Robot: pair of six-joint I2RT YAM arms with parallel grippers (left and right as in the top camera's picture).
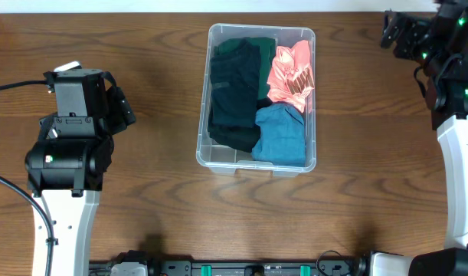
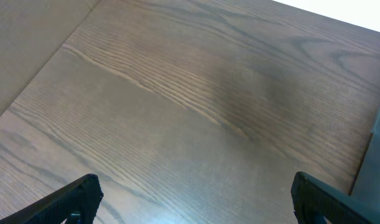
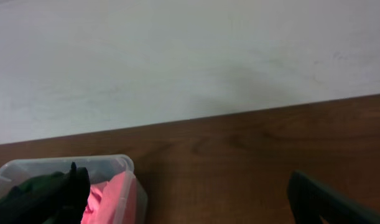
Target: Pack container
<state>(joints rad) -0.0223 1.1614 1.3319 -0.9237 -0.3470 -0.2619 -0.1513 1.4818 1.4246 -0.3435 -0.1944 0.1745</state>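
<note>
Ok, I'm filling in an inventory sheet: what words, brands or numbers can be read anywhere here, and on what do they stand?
No text can be read in any view.
The pink garment in the container carries dark marks, too blurred to tell whether they are letters.
No lettering shows on the container's walls or the table.

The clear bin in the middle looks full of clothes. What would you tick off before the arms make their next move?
1. The container stands upright and flat on the table: ok.
2. The dark green garment, pink garment and blue garment lie inside its walls: ok.
3. The left gripper is open with nothing between its fingers: ok.
4. The right gripper is open with nothing between its fingers: ok.
5. Both arms are apart from the container: ok.
6. No cloth rises above the rim: cannot tell from these angles.
</note>
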